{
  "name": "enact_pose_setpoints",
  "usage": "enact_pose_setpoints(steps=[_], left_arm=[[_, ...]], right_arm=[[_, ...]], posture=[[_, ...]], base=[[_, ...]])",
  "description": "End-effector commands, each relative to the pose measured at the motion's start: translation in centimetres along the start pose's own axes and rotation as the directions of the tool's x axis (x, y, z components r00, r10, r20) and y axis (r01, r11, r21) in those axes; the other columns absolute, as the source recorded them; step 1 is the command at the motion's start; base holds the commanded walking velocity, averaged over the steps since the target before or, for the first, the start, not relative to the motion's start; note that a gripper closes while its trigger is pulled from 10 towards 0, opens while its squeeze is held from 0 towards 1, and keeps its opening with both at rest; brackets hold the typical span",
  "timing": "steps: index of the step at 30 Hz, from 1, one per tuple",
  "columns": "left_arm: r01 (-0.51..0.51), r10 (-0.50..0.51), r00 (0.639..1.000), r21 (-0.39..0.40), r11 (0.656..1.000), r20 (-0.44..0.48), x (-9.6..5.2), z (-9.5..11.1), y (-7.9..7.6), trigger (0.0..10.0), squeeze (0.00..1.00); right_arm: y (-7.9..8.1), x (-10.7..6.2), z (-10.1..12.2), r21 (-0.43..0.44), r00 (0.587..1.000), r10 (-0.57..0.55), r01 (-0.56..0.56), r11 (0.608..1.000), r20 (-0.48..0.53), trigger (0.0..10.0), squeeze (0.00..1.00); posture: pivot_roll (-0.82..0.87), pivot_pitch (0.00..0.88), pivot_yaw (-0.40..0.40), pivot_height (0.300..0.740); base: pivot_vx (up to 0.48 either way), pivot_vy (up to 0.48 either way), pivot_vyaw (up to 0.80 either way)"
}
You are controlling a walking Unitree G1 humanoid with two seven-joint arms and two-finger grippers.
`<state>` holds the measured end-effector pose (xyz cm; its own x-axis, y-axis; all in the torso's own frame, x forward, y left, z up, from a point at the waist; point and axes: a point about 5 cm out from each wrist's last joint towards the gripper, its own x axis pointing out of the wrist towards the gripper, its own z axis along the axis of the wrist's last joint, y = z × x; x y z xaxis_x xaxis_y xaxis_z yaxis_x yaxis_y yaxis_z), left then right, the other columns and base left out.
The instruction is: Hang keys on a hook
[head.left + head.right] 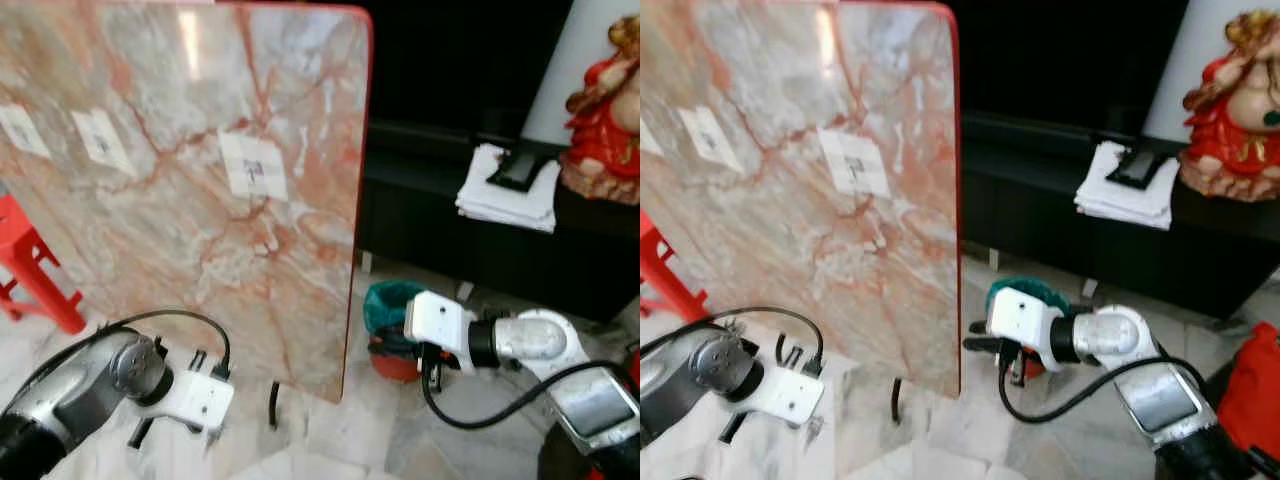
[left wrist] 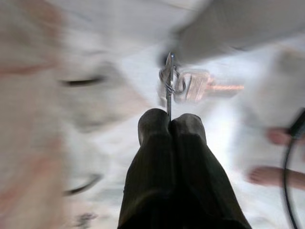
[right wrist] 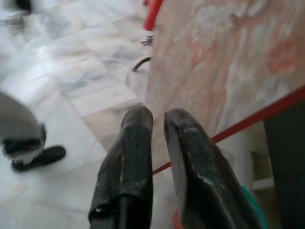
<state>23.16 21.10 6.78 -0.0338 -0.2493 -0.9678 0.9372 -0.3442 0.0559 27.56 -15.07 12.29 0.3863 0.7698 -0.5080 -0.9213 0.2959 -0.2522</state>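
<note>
We are in the carrying step: our left claw (image 2: pixel 169 125) is clenched on one of the keys (image 2: pixel 183 86), whose ring dangles just past its fingertips, low over the tiled floor (image 1: pixel 400 440) beside the marble bench top (image 1: pixel 200 180). Our right claw (image 3: pixel 157 124) hangs near the bench's red edge with its fingers slightly parted and grasping nothing. Hooks can be made out on the white patches on the marble top, so we judge the next move is to choose one and lift the ring toward it. A teal-lined bin (image 1: pixel 392 305) stands on the floor by the bench; its contents are unclear.
</note>
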Motion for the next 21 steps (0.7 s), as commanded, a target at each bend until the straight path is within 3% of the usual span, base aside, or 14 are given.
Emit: enact_pose_setpoints(steps=[1, 2, 3, 4, 6, 7, 8, 10, 12, 15, 17, 18, 20, 21], left_arm=[[0.084, -0.089, 0.992, -0.064, 0.994, -0.089, 2.7, -2.5, -2.5, 10.0, 0.0], [0.094, -0.102, 0.99, -0.087, 0.992, -0.097, 3.4, -3.0, -3.1, 10.0, 0.0], [0.049, -0.062, 0.997, -0.229, 0.972, -0.049, 5.7, -3.4, -4.0, 10.0, 0.0], [0.012, -0.024, 0.999, -0.317, 0.948, -0.035, 6.8, -3.6, -4.4, 10.0, 0.0], [-0.088, 0.074, 0.996, -0.49, 0.867, -0.048, 9.1, -3.7, -5.1, 10.0, 0.0], [-0.131, 0.111, 0.991, -0.581, 0.803, -0.07, 10.3, -3.7, -5.8, 10.0, 0.0], [-0.131, 0.111, 0.991, -0.581, 0.803, -0.07, 10.3, -3.7, -5.8, 10.0, 0.0], [-0.221, 0.167, 0.975, -0.749, 0.624, -0.149, 12.0, -3.9, -7.2, 10.0, 0.0], [-0.258, 0.177, 0.965, -0.837, 0.483, -0.196, 12.9, -3.9, -8.4, 10.0, 0.0], [-0.208, 0.153, 0.974, -0.933, 0.293, -0.169, 14.4, -3.1, -10.3, 10.0, 0.0], [-0.197, 0.156, 0.973, -0.96, 0.2, -0.167, 14.7, -2.9, -10.8, 10.0, 0.0], [-0.188, 0.154, 0.975, -0.968, 0.164, -0.163, 14.9, -2.8, -11.1, 10.0, 0.0], [-0.174, 0.135, 0.979, -0.966, 0.189, -0.15, 15.2, -2.5, -11.6, 10.0, 0.0], [-0.173, 0.114, 0.982, -0.963, 0.204, -0.152, 15.6, -2.2, -12.1, 10.0, 0.0]], right_arm=[[-0.5, 0.6, -2.1, 0.068, 0.996, -0.076, 0.079, 0.995, -0.047, 10.0, 0.0], [-0.6, 0.8, -2.6, 0.093, 0.993, -0.098, 0.104, 0.99, -0.059, 10.0, 0.0], [-0.6, 1.4, -4.3, 0.16, 0.984, -0.147, 0.162, 0.974, -0.104, 10.0, 0.0], [-0.6, 1.6, -5.3, 0.184, 0.975, -0.172, 0.196, 0.963, -0.14, 10.0, 0.0], [-0.1, 2.1, -7.7, 0.26, 0.948, -0.219, 0.277, 0.925, -0.231, 10.0, 0.0], [0.4, 2.3, -9.1, 0.316, 0.928, -0.245, 0.33, 0.889, -0.28, 10.0, 0.0], [0.4, 2.3, -9.1, 0.316, 0.928, -0.245, 0.33, 0.889, -0.28, 10.0, 0.0], [1.8, 2.6, -11.9, 0.425, 0.881, -0.28, 0.436, 0.793, -0.382, 10.0, 0.0], [3.1, 2.8, -13.6, 0.487, 0.843, -0.282, 0.503, 0.714, -0.458, 10.0, 0.0], [5.6, 3.0, -16.0, 0.534, 0.788, -0.264, 0.582, 0.613, -0.556, 10.0, 0.0], [6.4, 3.1, -16.5, 0.553, 0.778, -0.263, 0.601, 0.577, -0.571, 10.0, 0.0], [6.9, 3.1, -16.7, 0.57, 0.779, -0.255, 0.602, 0.559, -0.573, 10.0, 0.0], [7.7, 3.2, -17.0, 0.58, 0.773, -0.243, 0.609, 0.541, -0.586, 10.0, 0.0], [8.9, 3.3, -17.7, 0.585, 0.757, -0.215, 0.624, 0.518, -0.617, 10.0, 0.0]], posture=[[-0.05, 0.0, 0.047, 0.74], [-0.05, 0.0, 0.047, 0.74], [-0.06, 0.0, 0.05, 0.74], [-0.06, 0.0, 0.05, 0.74], [-0.07, 0.0, 0.045, 0.74], [-0.06, 0.0, 0.041, 0.74], [-0.06, 0.0, 0.041, 0.74], [-0.05, 0.0, 0.038, 0.74], [-0.06, 0.0, 0.033, 0.74], [-0.06, 0.0, 0.029, 0.74], [-0.06, 0.001, 0.025, 0.74], [-0.06, 0.002, 0.02, 0.74], [-0.06, 0.004, 0.015, 0.74], [-0.05, 0.005, 0.013, 0.74]], base=[[0.0, 0.0, 0.0], [0.0, 0.0, 0.0], [0.0, 0.0, 0.0], [0.0, 0.0, 0.0], [0.0, 0.0, 0.0], [0.0, 0.0, 0.0], [0.0, 0.0, 0.0], [0.0, 0.0, 0.0], [0.0, 0.0, 0.0], [0.0, 0.0, 0.0], [0.0, 0.0, 0.0], [0.0, 0.0, 0.0], [0.0, 0.0, 0.0], [0.0, 0.0, 0.0]])
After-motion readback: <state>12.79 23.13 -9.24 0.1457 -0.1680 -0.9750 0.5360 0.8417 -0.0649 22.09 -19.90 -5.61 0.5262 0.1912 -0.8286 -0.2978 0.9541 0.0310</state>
